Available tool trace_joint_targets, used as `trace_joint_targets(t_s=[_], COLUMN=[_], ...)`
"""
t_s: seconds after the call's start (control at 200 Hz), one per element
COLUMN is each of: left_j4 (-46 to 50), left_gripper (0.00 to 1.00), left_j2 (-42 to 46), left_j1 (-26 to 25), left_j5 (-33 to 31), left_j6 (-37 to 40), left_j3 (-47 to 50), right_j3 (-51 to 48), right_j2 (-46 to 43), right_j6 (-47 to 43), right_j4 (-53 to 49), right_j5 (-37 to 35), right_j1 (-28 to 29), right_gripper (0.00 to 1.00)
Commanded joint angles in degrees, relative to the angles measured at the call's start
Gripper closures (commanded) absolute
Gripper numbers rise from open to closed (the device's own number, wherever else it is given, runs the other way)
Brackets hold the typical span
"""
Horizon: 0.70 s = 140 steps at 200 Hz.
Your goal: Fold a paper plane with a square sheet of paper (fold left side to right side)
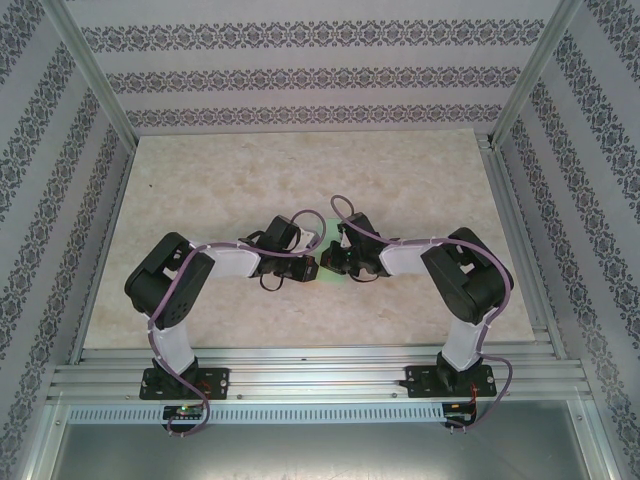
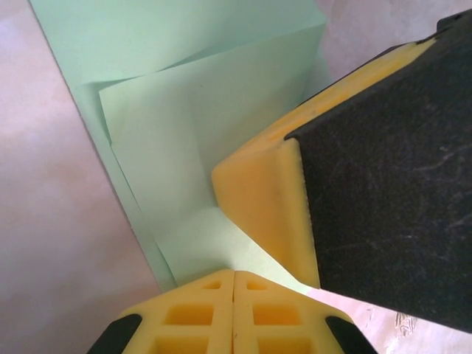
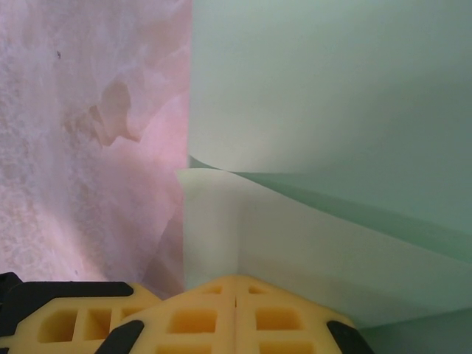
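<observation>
The square sheet of paper (image 2: 177, 125), pale mint-green, lies on the table folded into overlapping layers with slanted edges. There is no finished paper plane yet. In the top view the two grippers cover most of the paper (image 1: 332, 281) at the table's middle. My left gripper (image 2: 234, 274) is shut, with its tips resting on the paper's near part. My right gripper (image 3: 236, 279) is also shut, its tips against a pale raised flap of the paper (image 3: 332, 110). One of the right gripper's yellow fingers (image 2: 262, 192) presses on the sheet just ahead of the left tips.
The marbled beige table (image 1: 300, 180) stretches around the arms. Aluminium posts and patterned walls enclose it. A metal rail (image 1: 320, 375) runs along the near edge. A pale blotch (image 3: 110, 118) marks the tabletop left of the paper.
</observation>
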<state>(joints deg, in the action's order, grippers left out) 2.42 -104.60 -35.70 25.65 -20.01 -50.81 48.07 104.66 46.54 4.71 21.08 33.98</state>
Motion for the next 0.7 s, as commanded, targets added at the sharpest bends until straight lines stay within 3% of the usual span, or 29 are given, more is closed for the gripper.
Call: trace_joint_targets(t_s=[0.0, 0.49, 0.694], left_j4=[8.4, 6.7, 6.5], left_gripper=[0.92, 0.93, 0.92], left_j2=[-2.1, -1.6, -0.5], left_j1=[-0.3, -0.3, -0.4], left_j5=[-6.7, -5.5, -5.0], left_j6=[1.0, 0.9, 0.6], left_j3=[3.9, 5.4, 5.1], right_j3=[0.0, -1.6, -0.8], right_j2=[0.7, -0.8, -8.4], right_j6=[-5.6, -11.4, -11.5], right_j4=[-5.7, -3.8, -7.2], right_j5=[-8.3, -9.3, -7.4], right_j1=[-3.3, -13.6, -13.2], right_gripper=[0.94, 0.93, 0.92])
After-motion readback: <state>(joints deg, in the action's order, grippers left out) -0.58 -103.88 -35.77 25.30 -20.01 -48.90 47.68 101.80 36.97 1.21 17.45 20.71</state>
